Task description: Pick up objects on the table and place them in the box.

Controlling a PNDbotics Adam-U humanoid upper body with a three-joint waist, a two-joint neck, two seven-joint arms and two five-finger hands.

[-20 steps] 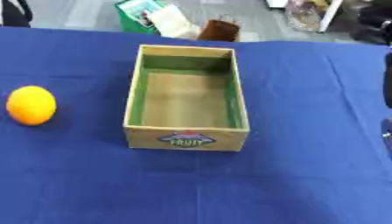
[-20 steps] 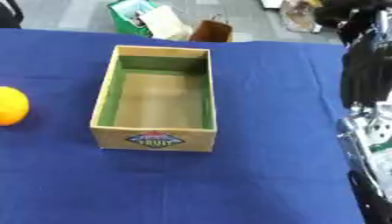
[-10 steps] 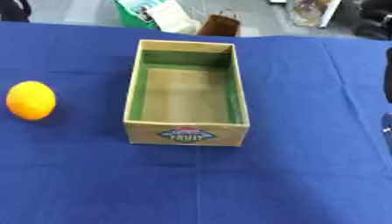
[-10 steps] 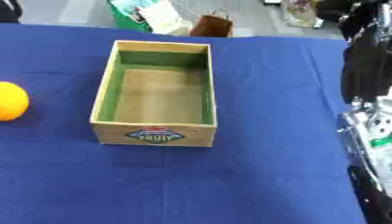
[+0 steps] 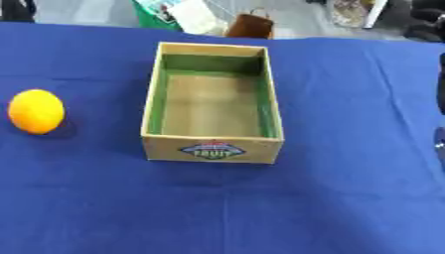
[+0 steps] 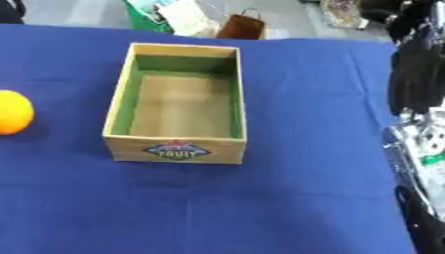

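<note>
Orange fruit (image 5: 37,111) lies on the blue surface (image 5: 222,208) at our left, well apart from the box (image 5: 213,149) and resting on the cloth by itself. We see it whole in the left eye view; in the right eye view the picture's left edge cuts it. Nothing touches it.

We see the box near the middle of the surface, open at the top, its long sides running away from us. Its walls are tan outside and green inside, its floor is bare tan, and nothing lies in it. A label reading FRUIT sits on the near end wall.

Along the right edge of the right eye view our right arm (image 6: 417,149) shows as black and silver parts, upright beside the surface, with the box between it and the fruit. We cannot make out the right hand there, so we cannot tell how its fingers stand or whether they hold anything. Our left hand shows in neither view.

So the fruit sits on the far side of the box from the only arm we see, with open blue cloth all round it.

Beyond the far edge of the surface stand a brown paper bag (image 5: 247,24) and a green container (image 5: 156,10) with papers.
</note>
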